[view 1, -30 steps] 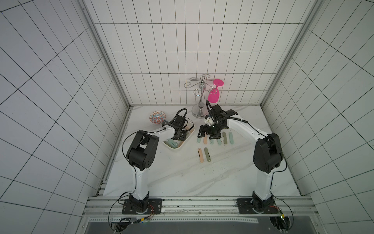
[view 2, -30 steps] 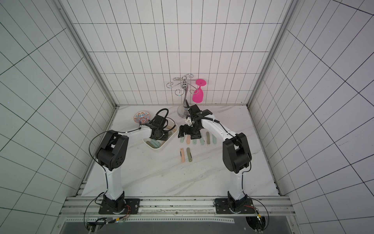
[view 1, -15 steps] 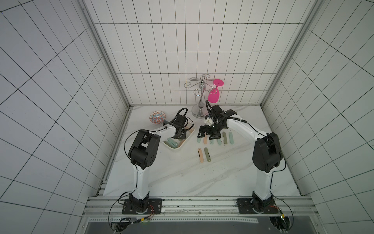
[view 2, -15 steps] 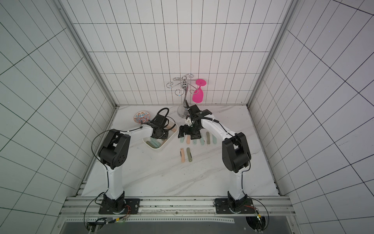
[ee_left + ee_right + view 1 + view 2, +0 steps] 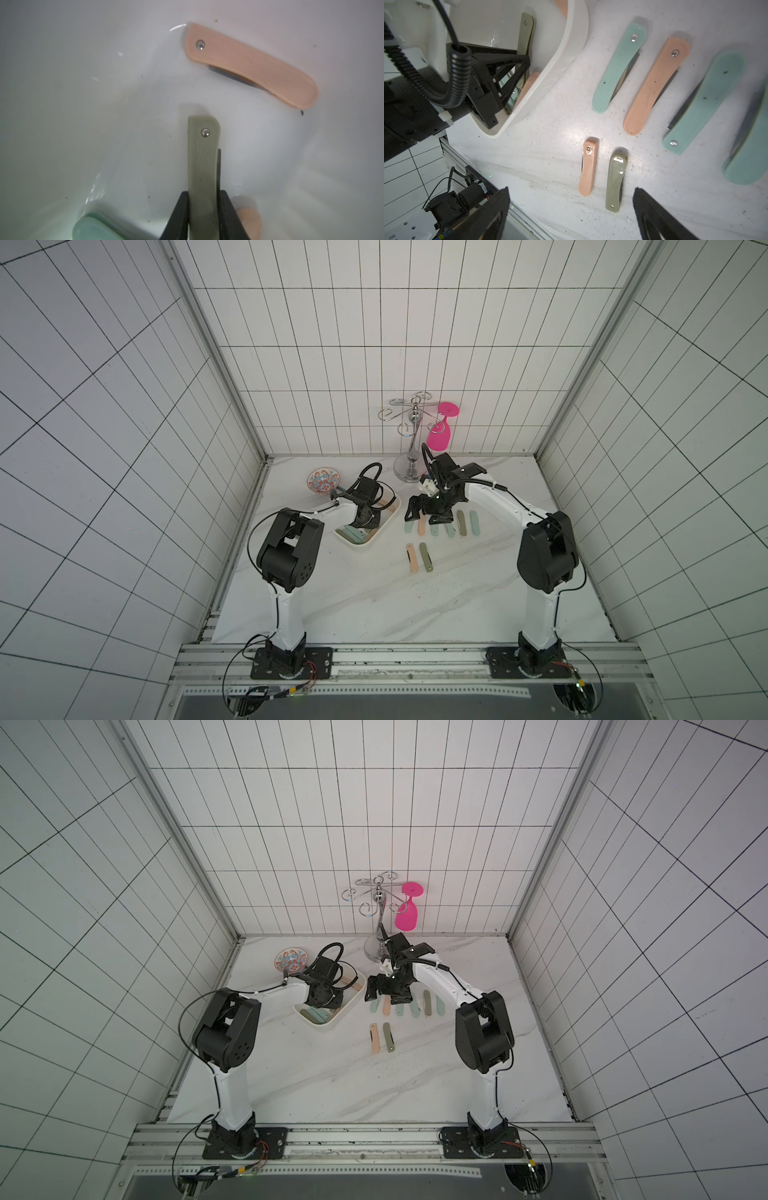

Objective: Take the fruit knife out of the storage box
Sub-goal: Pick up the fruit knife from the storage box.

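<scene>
The white storage box (image 5: 365,545) lies at the table's left middle. My left gripper (image 5: 203,194) reaches down into it and is shut on an olive-green folded fruit knife (image 5: 202,162), with a black finger pressed against each long side. This knife also shows in the right wrist view (image 5: 525,35), inside the box wall (image 5: 564,62). A peach knife (image 5: 249,64) and a mint knife (image 5: 91,228) lie on the box floor. My right gripper (image 5: 571,190) hovers open over the table, just right of the box, with nothing between its fingers.
Several folded knives lie in a row (image 5: 440,524) right of the box. A peach knife (image 5: 412,558) and an olive knife (image 5: 426,558) lie nearer the front. A patterned bowl (image 5: 324,481) sits behind the box. A metal stand (image 5: 411,448) holds a pink glass (image 5: 442,431) at the back.
My left gripper has closed on the olive-green knife inside the box. The right arm has stayed where it was.
</scene>
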Motion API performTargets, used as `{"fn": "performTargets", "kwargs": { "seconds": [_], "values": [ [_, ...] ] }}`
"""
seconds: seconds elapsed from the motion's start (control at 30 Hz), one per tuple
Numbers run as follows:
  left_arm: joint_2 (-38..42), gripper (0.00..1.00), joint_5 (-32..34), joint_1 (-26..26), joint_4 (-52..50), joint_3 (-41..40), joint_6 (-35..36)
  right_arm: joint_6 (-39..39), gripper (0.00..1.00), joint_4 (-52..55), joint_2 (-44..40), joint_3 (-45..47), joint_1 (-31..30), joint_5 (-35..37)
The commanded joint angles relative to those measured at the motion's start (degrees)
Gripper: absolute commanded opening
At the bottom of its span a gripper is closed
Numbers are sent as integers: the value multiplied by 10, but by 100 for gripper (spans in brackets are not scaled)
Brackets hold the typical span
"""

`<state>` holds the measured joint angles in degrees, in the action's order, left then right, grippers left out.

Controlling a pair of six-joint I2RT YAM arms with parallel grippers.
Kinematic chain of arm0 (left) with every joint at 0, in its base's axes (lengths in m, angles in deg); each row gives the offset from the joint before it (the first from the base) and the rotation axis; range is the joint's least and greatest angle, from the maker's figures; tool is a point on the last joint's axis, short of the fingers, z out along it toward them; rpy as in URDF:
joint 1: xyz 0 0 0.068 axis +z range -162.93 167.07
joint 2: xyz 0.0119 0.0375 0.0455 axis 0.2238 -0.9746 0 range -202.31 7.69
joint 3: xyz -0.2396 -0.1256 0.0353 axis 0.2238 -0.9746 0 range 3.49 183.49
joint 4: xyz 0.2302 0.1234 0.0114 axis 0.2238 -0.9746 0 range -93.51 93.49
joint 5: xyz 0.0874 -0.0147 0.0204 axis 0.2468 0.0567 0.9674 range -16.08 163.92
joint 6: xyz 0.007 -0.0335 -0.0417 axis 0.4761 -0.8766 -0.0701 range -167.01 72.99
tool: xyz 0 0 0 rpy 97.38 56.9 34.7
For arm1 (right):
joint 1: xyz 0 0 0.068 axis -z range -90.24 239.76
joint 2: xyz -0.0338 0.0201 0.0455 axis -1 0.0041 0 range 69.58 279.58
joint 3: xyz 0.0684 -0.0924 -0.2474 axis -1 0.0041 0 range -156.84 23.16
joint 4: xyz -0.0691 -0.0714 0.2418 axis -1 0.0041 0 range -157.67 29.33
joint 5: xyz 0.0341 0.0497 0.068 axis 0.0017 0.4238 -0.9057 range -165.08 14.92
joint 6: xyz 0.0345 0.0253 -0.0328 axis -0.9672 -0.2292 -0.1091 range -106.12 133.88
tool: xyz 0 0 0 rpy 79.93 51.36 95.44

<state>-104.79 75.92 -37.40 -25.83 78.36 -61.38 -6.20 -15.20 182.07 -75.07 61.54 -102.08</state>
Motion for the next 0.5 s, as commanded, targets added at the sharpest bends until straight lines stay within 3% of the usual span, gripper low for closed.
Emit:
{"fn": "performTargets", "kwargs": {
  "seconds": [0.0, 0.17, 0.33, 0.47],
  "values": [
    [37, 5, -34, 9, 14, -6, -1, 7, 94, 13, 12, -36, -5, -1],
    [63, 5, -55, 15, 15, -10, -2, 0, 91, 10, 16, -47, -5, -3],
    [97, 4, -89, 26, 19, -21, -9, -10, 81, -3, 21, -60, -5, -17],
    [131, 4, -118, 26, 20, -35, -14, -20, 81, -13, 31, -80, -6, -42]
  ]
}}
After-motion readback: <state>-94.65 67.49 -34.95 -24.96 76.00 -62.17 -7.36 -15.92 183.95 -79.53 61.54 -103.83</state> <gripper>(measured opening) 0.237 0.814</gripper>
